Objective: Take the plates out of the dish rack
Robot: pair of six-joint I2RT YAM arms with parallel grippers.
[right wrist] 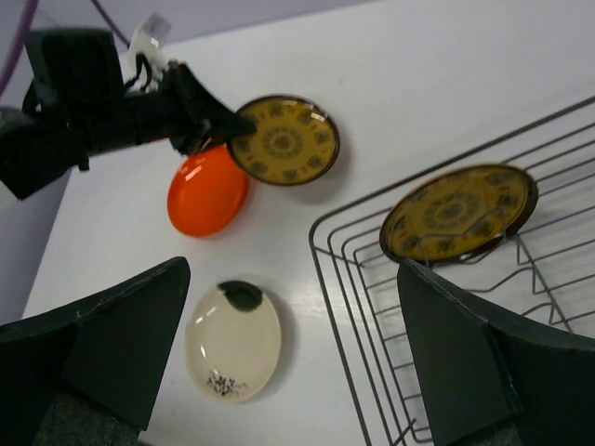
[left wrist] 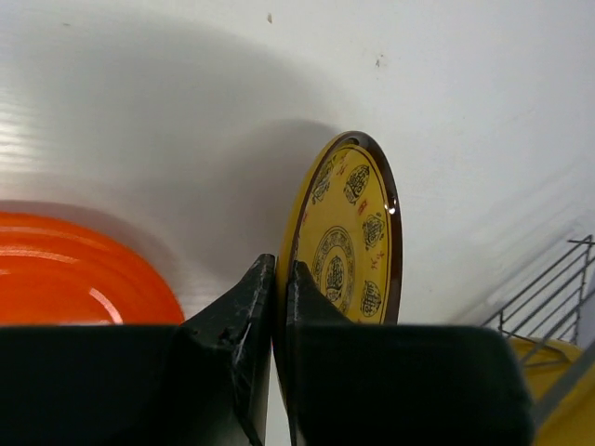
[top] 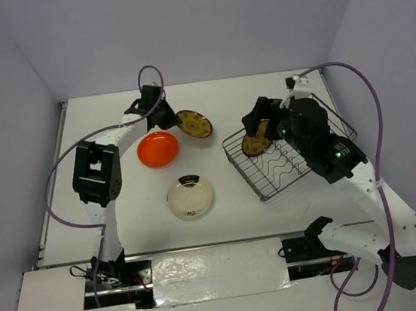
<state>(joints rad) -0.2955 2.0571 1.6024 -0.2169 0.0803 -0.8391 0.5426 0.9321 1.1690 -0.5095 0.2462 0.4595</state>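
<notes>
From above, the left gripper [top: 167, 116] pinches the rim of a yellow-patterned plate [top: 195, 124], which is tilted on edge just beside the orange plate [top: 157, 149]. The cream plate [top: 190, 197] lies flat on the table [top: 126, 234], nearer the bases. A second patterned plate [top: 256, 143] leans in the rack's [top: 293, 166] far-left corner, with the right gripper [top: 259, 125] over it. The left wrist view shows both jaws closed tight on the first plate's edge. In the right wrist view, that gripper's fingers [right wrist: 121, 334] are spread wide and touch nothing, with the racked plate beyond them.

Overhead view wide; both wrists see orange plate [right wrist: 206, 190].
</notes>
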